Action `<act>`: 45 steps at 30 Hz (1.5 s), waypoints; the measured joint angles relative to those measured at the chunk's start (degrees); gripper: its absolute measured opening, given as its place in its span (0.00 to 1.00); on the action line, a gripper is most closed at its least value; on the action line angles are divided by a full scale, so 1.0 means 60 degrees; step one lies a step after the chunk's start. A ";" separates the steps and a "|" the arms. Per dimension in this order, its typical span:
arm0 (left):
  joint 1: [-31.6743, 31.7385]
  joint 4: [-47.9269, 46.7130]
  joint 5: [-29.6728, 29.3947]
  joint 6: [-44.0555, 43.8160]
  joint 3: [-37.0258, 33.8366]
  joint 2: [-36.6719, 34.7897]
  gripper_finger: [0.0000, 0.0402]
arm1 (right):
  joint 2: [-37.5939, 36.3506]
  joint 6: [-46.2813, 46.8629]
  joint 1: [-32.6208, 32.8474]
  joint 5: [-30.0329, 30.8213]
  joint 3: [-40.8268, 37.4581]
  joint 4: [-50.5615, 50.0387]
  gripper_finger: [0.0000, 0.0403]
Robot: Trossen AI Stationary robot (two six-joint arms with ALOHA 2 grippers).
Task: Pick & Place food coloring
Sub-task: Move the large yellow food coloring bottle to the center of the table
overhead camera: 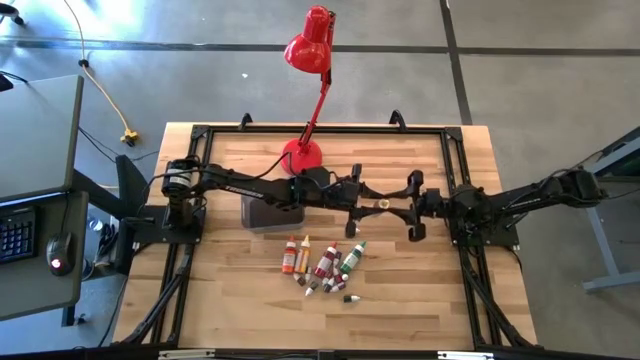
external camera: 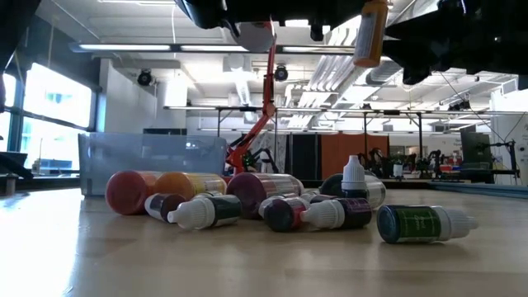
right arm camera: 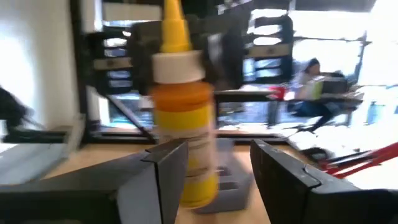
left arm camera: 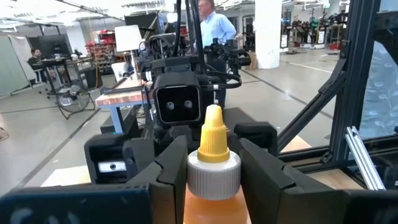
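Left pincer (left arm camera: 211, 186) pinches a translucent orange-yellow bottle (left arm camera: 213, 168) with ribbed white collar; right pincer (right arm camera: 214, 168) stands spread.

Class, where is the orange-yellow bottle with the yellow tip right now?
The orange-yellow bottle is in the air above mid-table, clamped in the left gripper, facing the right gripper.

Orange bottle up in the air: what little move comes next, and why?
Probably the right gripper eases forward around the orange plastic squeeze bottle with the yellow cap. The left gripper holds it above the table, and the right one stands open facing it.
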 joint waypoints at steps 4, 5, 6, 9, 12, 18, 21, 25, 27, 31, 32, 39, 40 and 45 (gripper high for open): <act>0.0000 -0.0029 -0.0003 -0.0062 0.0000 0.0000 0.25 | 0.0002 -0.1281 0.0003 0.0195 0.0000 0.0057 0.42; 0.0000 -0.0034 -0.0001 -0.0120 0.0000 0.0000 0.25 | 0.0002 -0.1389 0.0004 0.0172 0.0000 0.0105 0.42; 0.0000 -0.0051 0.0003 -0.0159 0.0004 0.0000 0.25 | 0.0002 -0.1423 0.0000 0.0109 0.0000 0.0131 0.42; -0.0004 -0.0105 0.0020 -0.0160 0.0000 0.0000 0.25 | 0.0002 -0.1413 0.0000 -0.0071 0.0000 0.0123 0.42; -0.0004 -0.0105 0.0020 -0.0160 0.0000 0.0000 0.25 | 0.0006 -0.1075 0.0000 -0.0090 0.0000 0.0027 0.42; -0.0004 -0.0165 0.0017 -0.0160 0.0003 0.0000 0.25 | 0.0009 -0.0517 0.0000 -0.1334 0.0000 -0.0575 0.47; -0.0004 -0.0392 0.0027 -0.0165 0.0004 0.0000 0.25 | 0.0009 -0.0437 0.0014 -0.1891 0.0000 -0.0660 0.53; -0.0004 -0.0329 0.0329 -0.0191 0.0004 -0.0002 0.25 | 0.0006 -0.0443 0.0011 -0.1020 0.0000 -0.0464 0.61; -0.0004 -0.0319 0.0336 -0.0188 0.0007 -0.0004 0.25 | 0.0021 -0.0443 0.0001 -0.0570 0.0000 -0.0448 0.64; -0.0004 0.0062 0.0044 -0.0150 0.0010 -0.0004 0.25 | 0.0031 -0.0198 0.0011 -0.1252 0.0000 -0.0129 0.68; 0.0000 0.0081 0.0031 -0.0149 0.0018 -0.0004 0.25 | 0.0028 -0.0027 0.0011 -0.1383 0.0000 0.0124 0.69; 0.0000 0.1300 0.0006 0.0054 0.0116 0.0476 0.25 | 0.0030 0.0303 0.0004 -0.1580 0.0182 0.0802 0.69; 0.0000 0.1470 -0.0001 0.0098 0.0223 0.0605 0.25 | 0.0031 0.0383 0.0004 -0.1575 0.0302 0.0709 0.69; 0.0000 0.1381 -0.0012 0.0102 0.0798 0.1053 0.25 | 0.0148 0.0198 0.0004 -0.1188 0.0893 -0.0373 0.69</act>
